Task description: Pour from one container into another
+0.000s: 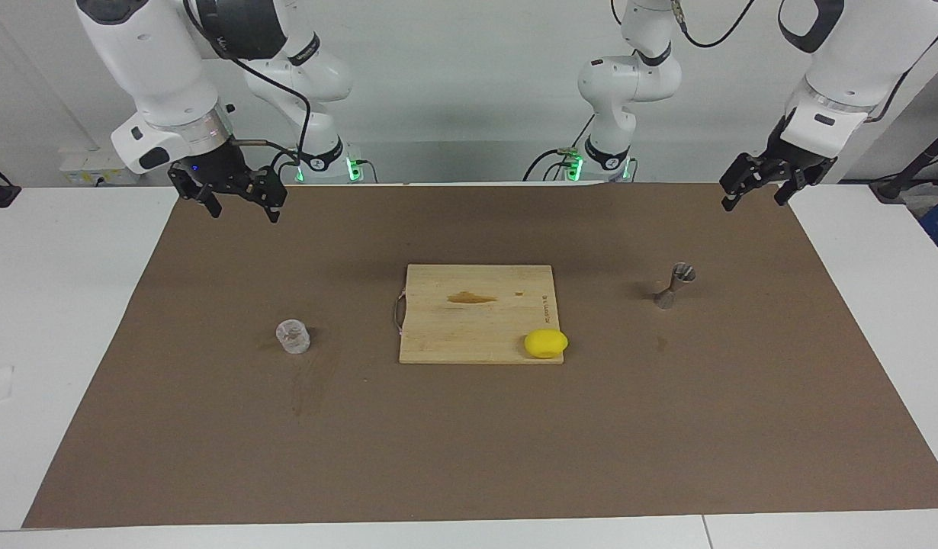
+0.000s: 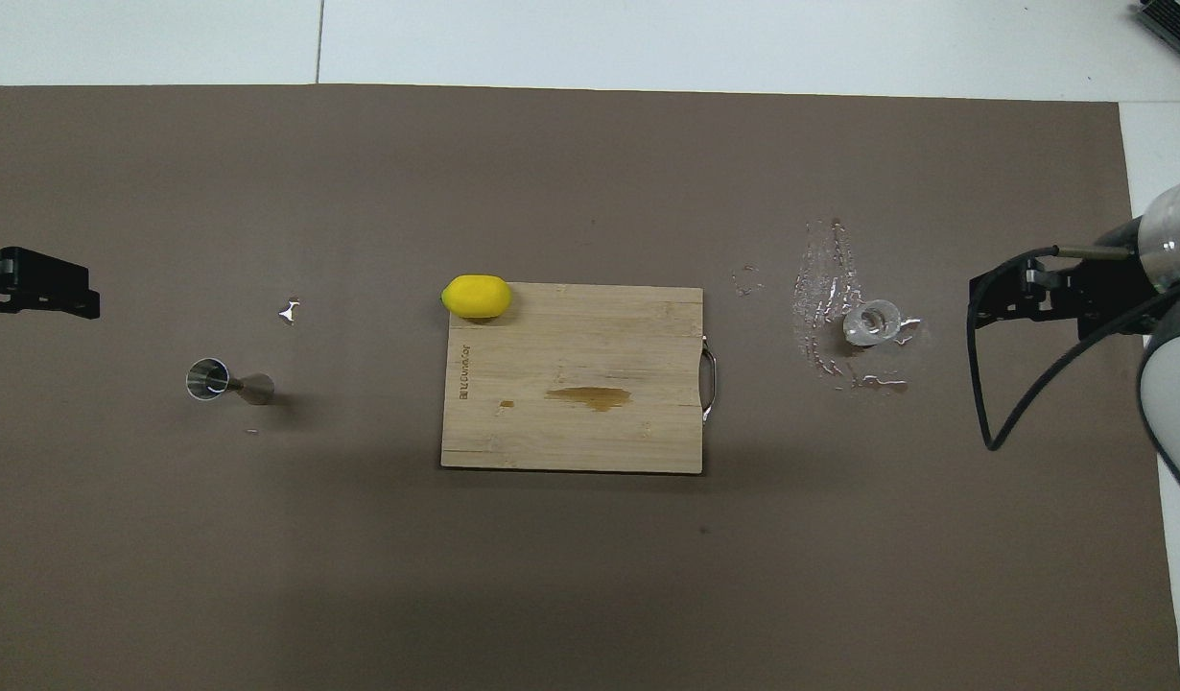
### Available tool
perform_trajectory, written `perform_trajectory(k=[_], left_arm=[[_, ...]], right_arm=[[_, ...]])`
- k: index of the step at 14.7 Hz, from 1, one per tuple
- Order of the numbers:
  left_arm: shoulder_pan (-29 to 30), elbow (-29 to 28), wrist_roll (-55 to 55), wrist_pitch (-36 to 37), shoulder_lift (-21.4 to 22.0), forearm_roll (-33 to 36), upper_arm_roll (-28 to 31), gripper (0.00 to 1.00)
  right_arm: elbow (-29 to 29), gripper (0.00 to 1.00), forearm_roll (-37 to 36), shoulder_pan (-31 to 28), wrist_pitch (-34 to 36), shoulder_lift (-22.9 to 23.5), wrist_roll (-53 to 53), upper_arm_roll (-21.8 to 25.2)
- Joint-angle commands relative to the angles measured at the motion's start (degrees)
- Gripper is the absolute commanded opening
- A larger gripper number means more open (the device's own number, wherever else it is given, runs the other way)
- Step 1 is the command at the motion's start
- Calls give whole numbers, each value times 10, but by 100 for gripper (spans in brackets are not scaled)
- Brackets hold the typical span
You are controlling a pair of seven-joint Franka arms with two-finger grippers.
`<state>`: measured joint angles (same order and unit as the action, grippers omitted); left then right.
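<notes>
From where I stood, the glass cup [image 1: 293,336] sat upright on the worktop's right-arm end, so the right hand [image 1: 239,200], empty and spread wide, was far closer than the equally wide left hand [image 1: 759,189] over the jigger's [image 1: 673,284] end.

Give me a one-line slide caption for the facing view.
Both arms wait raised, left gripper and right gripper open, glass cup and jigger untouched either side of the cutting board.
</notes>
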<state>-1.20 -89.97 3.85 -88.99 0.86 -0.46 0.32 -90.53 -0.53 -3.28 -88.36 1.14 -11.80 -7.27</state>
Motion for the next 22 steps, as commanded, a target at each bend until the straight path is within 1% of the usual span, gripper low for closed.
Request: perform_trajectory(k=[1, 5, 15, 19, 20, 21, 22], left_arm=[[-2, -7, -5, -4, 9, 9, 1, 100], [2, -9, -3, -9, 9, 9, 0, 100], [-2, -17, -6, -115, 5, 9, 0, 100], [1, -17, -5, -137, 3, 9, 0, 100], [-2, -22, -5, -141, 4, 9, 0, 100], [-2, -41, -6, -154, 9, 9, 0, 100], [1, -69, -7, -183, 23, 9, 0, 100]], right_arm=[[-16, 100, -4, -7, -2, -15, 11, -5], [-16, 100, -4, -7, -2, -15, 11, -5], [-16, 100, -4, -7, -2, -15, 11, -5], [-16, 100, -4, -7, -2, -15, 11, -5], [-16, 100, -4, -7, -2, -15, 11, -5], [-16, 100, -4, -7, -2, -15, 11, -5], [-16, 100, -4, -7, -2, -14, 11, -5]])
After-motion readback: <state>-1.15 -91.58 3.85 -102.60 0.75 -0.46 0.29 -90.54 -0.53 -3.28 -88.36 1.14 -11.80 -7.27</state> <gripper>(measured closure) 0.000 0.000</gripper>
